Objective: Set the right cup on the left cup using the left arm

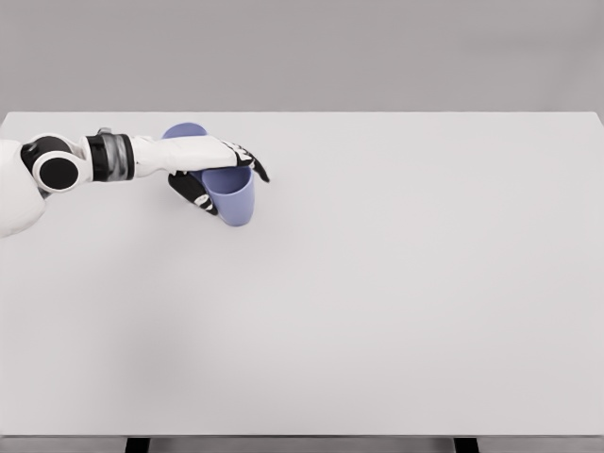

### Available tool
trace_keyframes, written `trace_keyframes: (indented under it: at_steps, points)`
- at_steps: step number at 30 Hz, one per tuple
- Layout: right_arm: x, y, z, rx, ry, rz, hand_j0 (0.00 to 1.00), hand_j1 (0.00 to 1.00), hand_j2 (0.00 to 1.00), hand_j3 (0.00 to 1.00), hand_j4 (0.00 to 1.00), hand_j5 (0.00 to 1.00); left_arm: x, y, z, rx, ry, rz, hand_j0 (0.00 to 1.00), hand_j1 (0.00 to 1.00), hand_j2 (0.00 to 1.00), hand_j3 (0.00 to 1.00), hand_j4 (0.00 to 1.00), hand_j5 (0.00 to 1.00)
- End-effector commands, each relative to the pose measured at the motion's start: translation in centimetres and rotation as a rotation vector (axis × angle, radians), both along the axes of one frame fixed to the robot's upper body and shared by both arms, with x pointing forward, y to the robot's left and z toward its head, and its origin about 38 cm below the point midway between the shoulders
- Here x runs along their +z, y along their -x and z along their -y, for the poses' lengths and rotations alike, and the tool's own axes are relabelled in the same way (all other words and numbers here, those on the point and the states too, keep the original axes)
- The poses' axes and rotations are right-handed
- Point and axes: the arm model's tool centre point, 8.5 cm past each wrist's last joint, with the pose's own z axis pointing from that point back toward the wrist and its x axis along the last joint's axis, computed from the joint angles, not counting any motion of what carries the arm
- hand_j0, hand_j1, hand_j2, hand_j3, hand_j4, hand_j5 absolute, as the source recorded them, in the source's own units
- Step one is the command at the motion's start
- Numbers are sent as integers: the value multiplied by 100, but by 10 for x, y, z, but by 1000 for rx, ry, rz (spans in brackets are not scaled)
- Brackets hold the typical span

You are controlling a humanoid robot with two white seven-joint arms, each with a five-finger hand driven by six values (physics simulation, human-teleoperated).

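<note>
Left hand (215, 170) fingers grip cup (231, 198); second cup (184, 131) behind.

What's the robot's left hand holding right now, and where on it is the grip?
The left hand holds a blue cup by its rim and upper wall. A second blue cup shows behind the wrist.

Surface: wide white rectangular table (377, 311).
On it: a blue cup (182, 131), far left, partly hidden behind the arm.
</note>
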Motion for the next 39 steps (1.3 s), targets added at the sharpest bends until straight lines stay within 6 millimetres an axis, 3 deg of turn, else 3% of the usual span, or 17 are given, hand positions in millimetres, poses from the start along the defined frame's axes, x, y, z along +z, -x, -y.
trace_keyframes:
  at_steps: [1, 4, 6, 10, 16, 24, 31, 39]
  points:
    - [0, 0, 0, 1, -1, 0, 100, 100, 100, 100, 100, 100, 0, 0, -2, 5, 0, -1, 57, 57, 57, 57, 57, 57]
    - [0, 0, 0, 1, -1, 0, 100, 100, 100, 100, 100, 100, 5, 3, 5, -19, 10, 5, 50, 50, 50, 50, 50, 50]
    - [0, 0, 0, 1, -1, 0, 100, 100, 100, 100, 100, 100, 17, 10, 13, -57, 41, 23, 38, 38, 38, 38, 38, 38]
    - [0, 0, 0, 1, -1, 0, 100, 100, 100, 100, 100, 100, 42, 27, 1, -90, 70, 41, 38, 38, 38, 38, 38, 38]
    - [0, 0, 0, 1, -1, 0, 100, 100, 100, 100, 100, 100, 98, 50, -17, -135, 76, 122, 39, 39, 39, 39, 39, 39]
    - [0, 0, 0, 1, -1, 0, 100, 100, 100, 100, 100, 100, 153, 47, -29, -120, 64, 166, 40, 40, 40, 40, 40, 40]
    - [0, 0, 0, 1, -1, 0, 100, 100, 100, 100, 100, 100, 158, 16, -61, 6, 7, 161, 40, 40, 40, 40, 40, 40]
    - [0, 0, 0, 1, -1, 0, 100, 100, 100, 100, 100, 100, 146, -21, -65, 96, -28, 141, 40, 40, 40, 40, 40, 40]
